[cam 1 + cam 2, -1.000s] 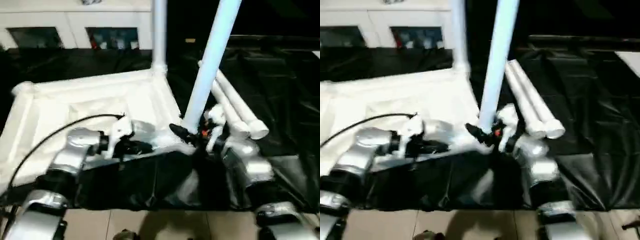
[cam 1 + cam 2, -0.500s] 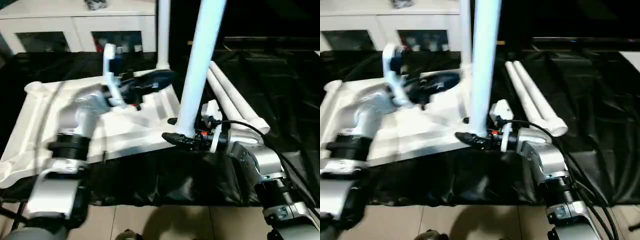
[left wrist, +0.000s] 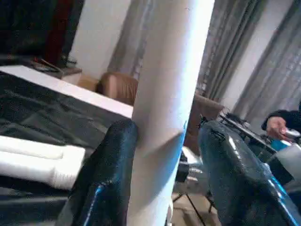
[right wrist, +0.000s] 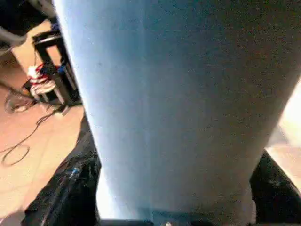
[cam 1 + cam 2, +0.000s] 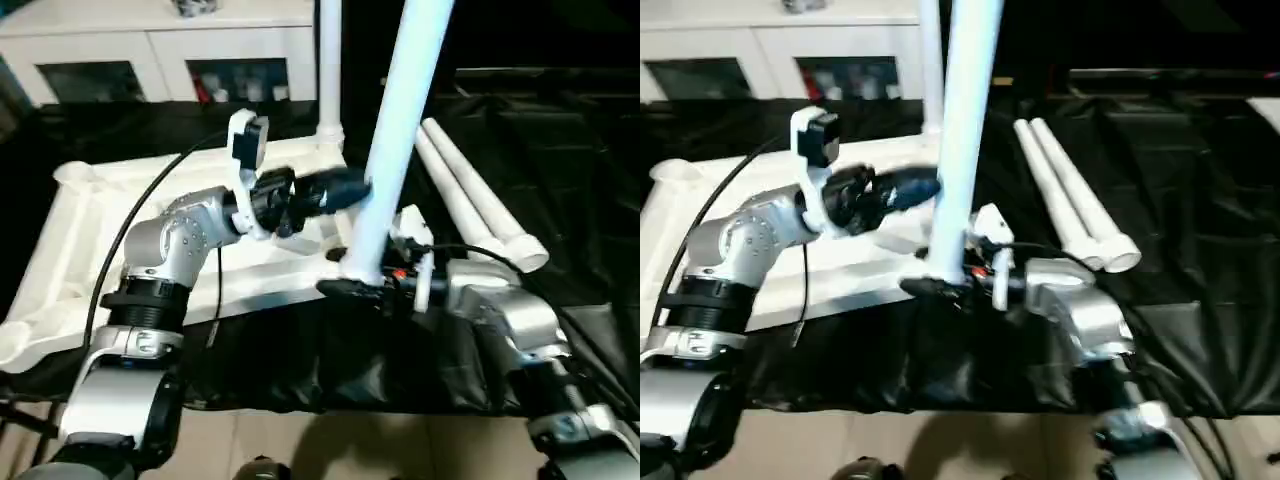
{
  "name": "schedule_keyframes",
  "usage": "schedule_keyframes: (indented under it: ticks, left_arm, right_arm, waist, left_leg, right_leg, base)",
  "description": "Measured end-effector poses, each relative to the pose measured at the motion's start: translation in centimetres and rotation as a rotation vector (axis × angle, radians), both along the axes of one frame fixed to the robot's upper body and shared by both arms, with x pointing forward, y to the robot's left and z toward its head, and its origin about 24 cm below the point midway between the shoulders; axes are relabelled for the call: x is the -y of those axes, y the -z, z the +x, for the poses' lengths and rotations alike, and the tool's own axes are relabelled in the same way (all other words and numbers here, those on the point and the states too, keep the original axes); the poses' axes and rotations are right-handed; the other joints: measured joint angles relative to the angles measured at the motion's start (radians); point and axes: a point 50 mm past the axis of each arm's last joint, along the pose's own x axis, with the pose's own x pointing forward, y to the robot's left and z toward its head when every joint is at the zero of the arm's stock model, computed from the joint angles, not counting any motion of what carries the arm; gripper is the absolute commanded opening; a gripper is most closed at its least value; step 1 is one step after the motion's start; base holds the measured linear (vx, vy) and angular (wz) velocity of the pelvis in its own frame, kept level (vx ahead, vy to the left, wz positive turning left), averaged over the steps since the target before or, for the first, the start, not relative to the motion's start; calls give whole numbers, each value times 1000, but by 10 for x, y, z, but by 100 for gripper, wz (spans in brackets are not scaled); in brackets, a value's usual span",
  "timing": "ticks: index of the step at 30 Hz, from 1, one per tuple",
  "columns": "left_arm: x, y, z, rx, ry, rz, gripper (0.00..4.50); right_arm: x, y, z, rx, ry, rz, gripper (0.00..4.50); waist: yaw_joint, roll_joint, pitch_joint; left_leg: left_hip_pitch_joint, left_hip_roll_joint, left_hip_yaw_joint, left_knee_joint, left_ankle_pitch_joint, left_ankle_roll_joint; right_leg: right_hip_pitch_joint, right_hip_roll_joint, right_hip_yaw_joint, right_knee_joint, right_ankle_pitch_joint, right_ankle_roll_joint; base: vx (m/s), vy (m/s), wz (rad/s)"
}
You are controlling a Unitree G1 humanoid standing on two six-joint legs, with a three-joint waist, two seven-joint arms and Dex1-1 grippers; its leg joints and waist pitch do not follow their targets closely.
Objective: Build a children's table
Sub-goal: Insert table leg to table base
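Black sheet [image 5: 560, 150] before white cabinet [image 5: 150, 45].

white ribbed plastic tabletop [image 5: 90, 230] upside down on black sheeting [image 5: 560, 140]. one long white tubular leg [image 5: 392, 130] upright at its near corner, right gripper [image 5: 352, 288] clamped at the base, left gripper [image 5: 345, 190] beside it higher up. second leg [image 5: 329, 60] upright behind; two spare legs [image 5: 478, 200] flat alongside.
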Motion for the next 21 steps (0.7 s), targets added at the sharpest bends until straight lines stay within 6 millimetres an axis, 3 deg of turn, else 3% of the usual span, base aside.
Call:
schedule_keyframes:
  ticks: [5,7,11,13,21]
  left_arm:
    - [27,0,-2,16,-7,-35,291]
    - [32,0,0,29,-45,-38,254]
    - [30,-1,6,9,-146,-49,253]
    - [27,-2,7,-5,-177,-68,206]
    - [22,-12,11,-105,-309,-104,187]
  right_arm:
    - [-5,4,-3,-5,-37,-44,277]
    - [-6,5,-4,-8,-33,-52,277]
    - [-2,5,-1,-20,6,-57,276]
    - [-2,5,-1,-22,9,-58,274]
    - [-9,-1,3,-16,42,2,274]
  waist:
    - [-3,1,0]
    - [-6,1,0]
    - [-8,1,0]
    - [-6,-1,0]
    - [-1,-9,0]
  left_leg:
    - [0,0,0,0,0,0]
    - [1,1,0,1,0,1]
    - [1,1,-1,1,2,2]
    - [0,1,-1,1,3,4]
    - [-1,1,0,2,3,5]
  right_leg:
    - [1,0,0,0,0,0]
    - [1,0,0,1,0,1]
    - [1,1,-1,1,0,1]
    - [0,1,-1,1,0,1]
    - [0,0,-1,1,0,1]
  base:
    - [0,0,0]
    - [0,0,0]
    - [0,0,0]
    - [0,0,0]
    - [0,0,0]
